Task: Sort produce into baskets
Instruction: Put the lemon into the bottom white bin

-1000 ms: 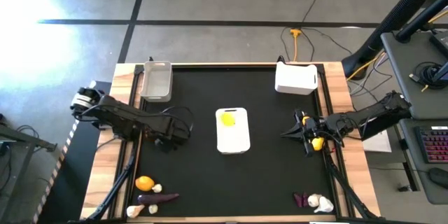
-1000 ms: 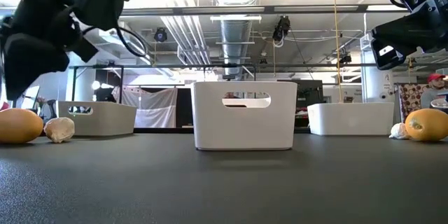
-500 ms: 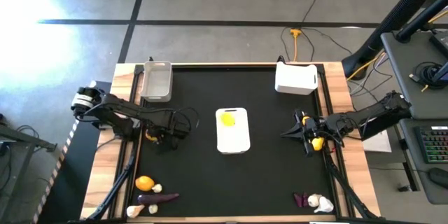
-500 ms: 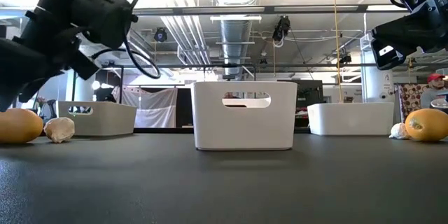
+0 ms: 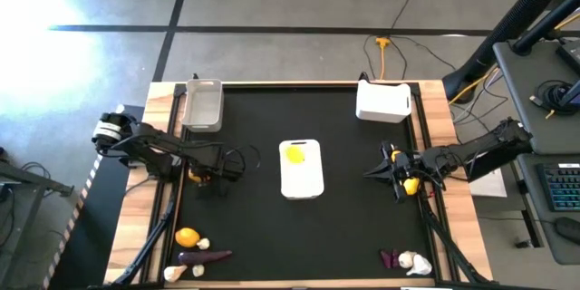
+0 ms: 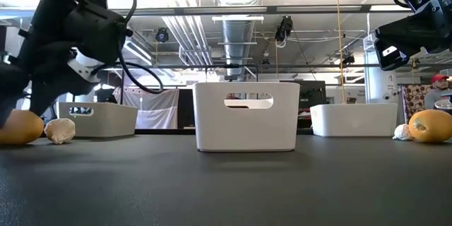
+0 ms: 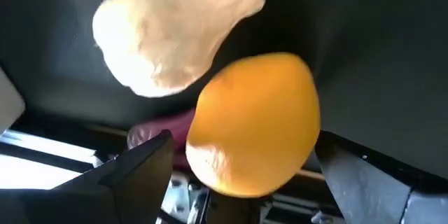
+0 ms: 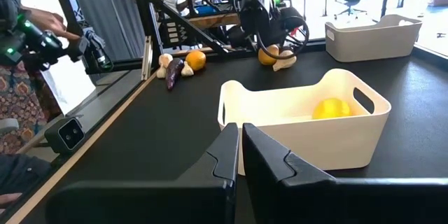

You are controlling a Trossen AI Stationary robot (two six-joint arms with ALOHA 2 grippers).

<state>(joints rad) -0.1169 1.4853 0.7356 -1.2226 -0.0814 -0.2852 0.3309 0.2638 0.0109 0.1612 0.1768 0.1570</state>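
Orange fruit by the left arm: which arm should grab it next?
Left. Its open hand brackets the orange fruit, with a white bulb beside it. The right hand is shut, on the far side of the middle basket.

high cam straight down over whole table | low cam at tabletop level, facing the room | left wrist cam right up close on orange fruit | right wrist cam looks across past middle white basket, also seen from high cam
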